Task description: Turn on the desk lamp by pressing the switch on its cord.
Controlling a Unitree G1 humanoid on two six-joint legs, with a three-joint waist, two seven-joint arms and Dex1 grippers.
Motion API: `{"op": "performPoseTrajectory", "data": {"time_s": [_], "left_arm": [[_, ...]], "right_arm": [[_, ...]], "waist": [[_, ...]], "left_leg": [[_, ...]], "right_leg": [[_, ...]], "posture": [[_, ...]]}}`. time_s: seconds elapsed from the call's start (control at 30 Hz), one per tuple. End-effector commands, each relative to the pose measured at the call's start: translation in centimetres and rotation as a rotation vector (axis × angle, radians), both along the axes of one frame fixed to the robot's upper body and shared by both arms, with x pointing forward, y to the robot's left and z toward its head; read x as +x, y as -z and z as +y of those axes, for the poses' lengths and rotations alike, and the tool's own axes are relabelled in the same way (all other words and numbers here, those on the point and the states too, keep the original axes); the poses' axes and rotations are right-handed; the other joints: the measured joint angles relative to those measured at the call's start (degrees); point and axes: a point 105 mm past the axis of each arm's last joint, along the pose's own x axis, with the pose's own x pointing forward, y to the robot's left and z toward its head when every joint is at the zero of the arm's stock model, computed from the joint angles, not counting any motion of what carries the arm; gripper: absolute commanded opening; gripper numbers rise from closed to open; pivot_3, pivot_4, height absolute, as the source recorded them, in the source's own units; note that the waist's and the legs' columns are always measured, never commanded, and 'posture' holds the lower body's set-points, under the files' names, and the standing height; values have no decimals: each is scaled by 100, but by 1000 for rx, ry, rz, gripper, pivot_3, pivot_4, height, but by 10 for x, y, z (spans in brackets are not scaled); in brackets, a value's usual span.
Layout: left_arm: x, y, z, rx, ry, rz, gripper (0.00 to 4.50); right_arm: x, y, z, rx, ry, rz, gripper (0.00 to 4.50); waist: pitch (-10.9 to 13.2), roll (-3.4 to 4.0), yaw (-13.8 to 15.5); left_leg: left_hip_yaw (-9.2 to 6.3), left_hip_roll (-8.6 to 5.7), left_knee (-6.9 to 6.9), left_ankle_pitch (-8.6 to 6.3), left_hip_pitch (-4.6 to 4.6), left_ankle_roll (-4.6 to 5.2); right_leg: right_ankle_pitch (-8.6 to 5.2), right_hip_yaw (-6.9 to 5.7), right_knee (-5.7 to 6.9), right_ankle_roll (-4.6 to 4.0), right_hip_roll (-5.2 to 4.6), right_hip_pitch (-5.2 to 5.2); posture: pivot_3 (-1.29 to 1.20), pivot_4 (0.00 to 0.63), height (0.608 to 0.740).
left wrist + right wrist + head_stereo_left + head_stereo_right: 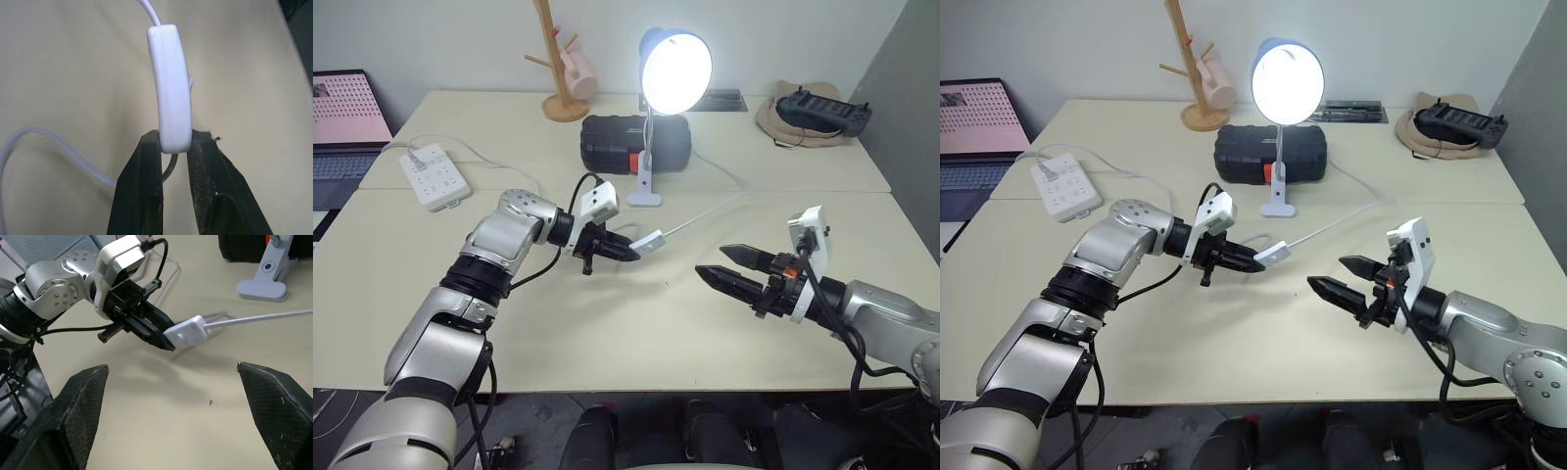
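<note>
Beige tabletops [607, 333] fill our workspace. Our left gripper [628, 252] is clamped on one end of the switch [649, 242], a small white oblong held just above the table, its rocker face turned toward our right gripper [729, 267], whose jaws stand wide apart and empty, near it. From the switch the thin white cord [705, 215] runs back to the desk lamp [672, 73], standing lit in front of a black case [612, 142], blue shade over a glowing round bulb.

Cream table [607, 333] carries the lit lamp [674, 73], black case [617, 143], power strip [434, 176] and mug tree [564, 106]. A hat [783, 124] lies at the far right; a laptop [347, 122] sits at the far left.
</note>
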Motion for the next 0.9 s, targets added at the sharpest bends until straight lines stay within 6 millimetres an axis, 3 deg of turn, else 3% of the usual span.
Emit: {"op": "performPoseTrajectory", "data": {"time_s": [0.03,0.3,0.33,0.37,0.77,0.9], "left_arm": [[23,17,10,232,73,-240,381],[37,26,8,280,73,-288,381],[37,26,7,275,78,-286,1080],[37,25,7,271,83,-285,1139],[33,-2,22,219,105,-254,3627],[31,-49,51,84,12,-274,4407]], "right_arm": [[-9,11,9,-180,-26,-95,4419],[-10,26,-2,-243,23,-100,4419],[-10,27,-3,-246,28,-99,4500],[-10,28,-4,-250,31,-98,4500],[-4,34,-11,-255,50,-87,4500],[-1,28,-27,-320,-8,-89,4500]], "waist": [[0,0,20],[0,-9,35],[0,-9,30],[0,-9,29],[1,-9,5],[7,-12,-9]], "left_leg": [[4,-9,1,0,1,0],[-3,-8,9,1,3,4],[-2,-8,9,1,5,5],[-2,-8,8,2,6,7],[-2,-5,6,2,2,7],[-1,-4,8,2,2,7]], "right_leg": [[0,-3,-1,1,0,0],[5,-8,1,9,3,10],[5,-8,3,10,3,11],[6,-8,3,10,4,12],[5,-6,4,9,7,5],[5,-6,6,9,8,4]], "posture": [[0,150,740],[0,150,740],[0,150,740],[0,150,740],[0,150,740],[0,150,740]]}}
